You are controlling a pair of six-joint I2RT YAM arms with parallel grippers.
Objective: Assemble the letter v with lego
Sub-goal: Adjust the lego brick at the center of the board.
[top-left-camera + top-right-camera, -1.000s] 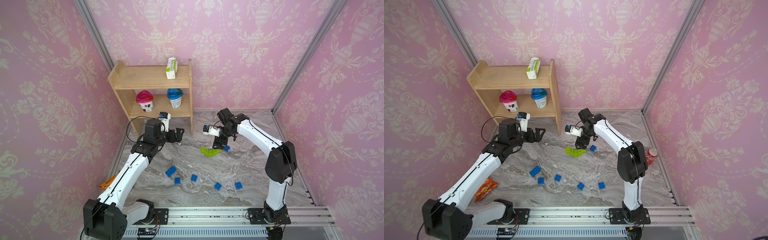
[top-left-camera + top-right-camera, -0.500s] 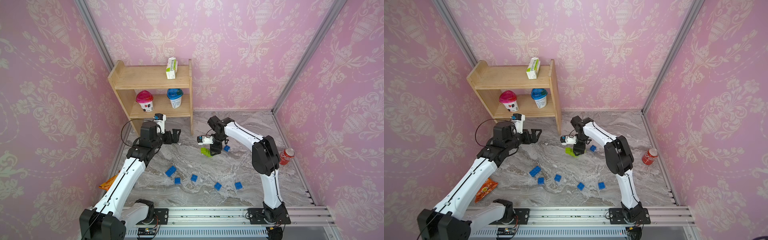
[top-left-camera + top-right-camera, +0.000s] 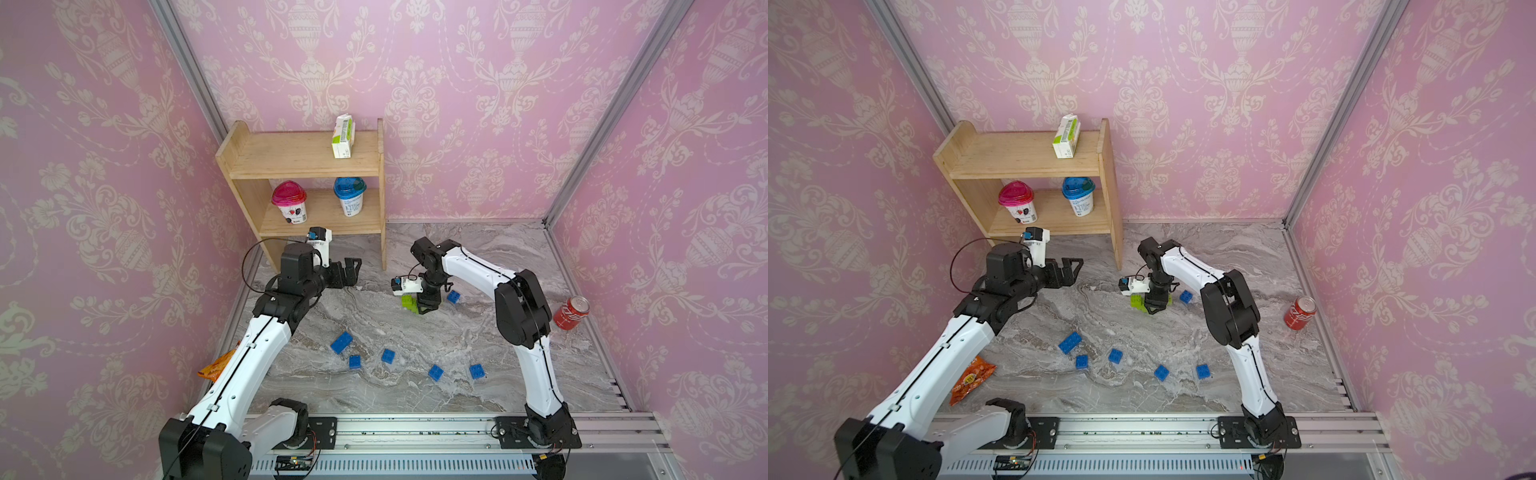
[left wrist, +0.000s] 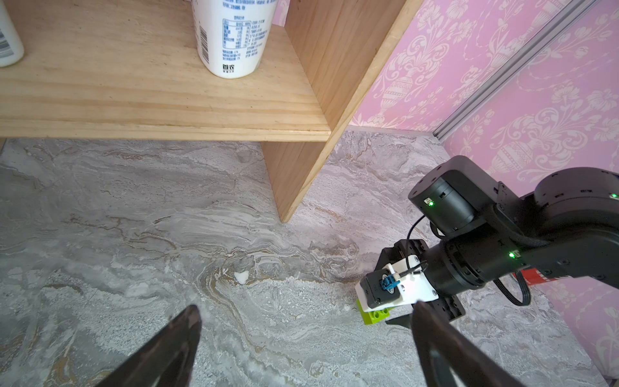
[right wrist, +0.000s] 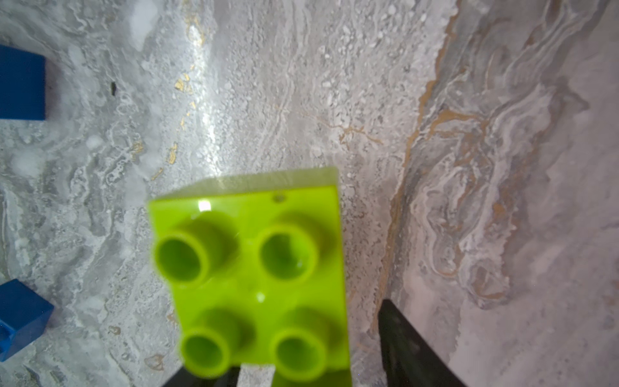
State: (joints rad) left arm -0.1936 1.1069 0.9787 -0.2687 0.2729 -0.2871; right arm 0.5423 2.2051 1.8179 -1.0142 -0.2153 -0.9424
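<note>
A lime-green lego (image 5: 254, 274), square with four studs, lies on the marble table between the jaws of my right gripper (image 5: 294, 351). A strip of table shows between the brick and the dark finger (image 5: 402, 335), so the jaws are open around it. Both top views show the right gripper (image 3: 428, 305) (image 3: 1156, 305) pointing down over the green lego (image 3: 409, 302) (image 3: 1137, 301), part of it hidden. Several blue lego bricks lie apart: one beside the gripper (image 3: 453, 296), a long one (image 3: 341, 342), others nearer the front (image 3: 388, 356) (image 3: 436, 372). My left gripper (image 3: 351, 270) (image 4: 305, 308) hangs open and empty near the shelf.
A wooden shelf (image 3: 307, 158) at the back left holds a pink-lidded cup (image 3: 289, 203), a blue-lidded cup (image 3: 350, 197) and a carton (image 3: 343, 137). A red soda can (image 3: 571, 312) stands by the right wall. An orange snack bag (image 3: 971, 378) lies under the left arm.
My right gripper moved left and came down over the green lego, its jaws narrowing around it. The left arm drew back slightly towards the left, still open.
</note>
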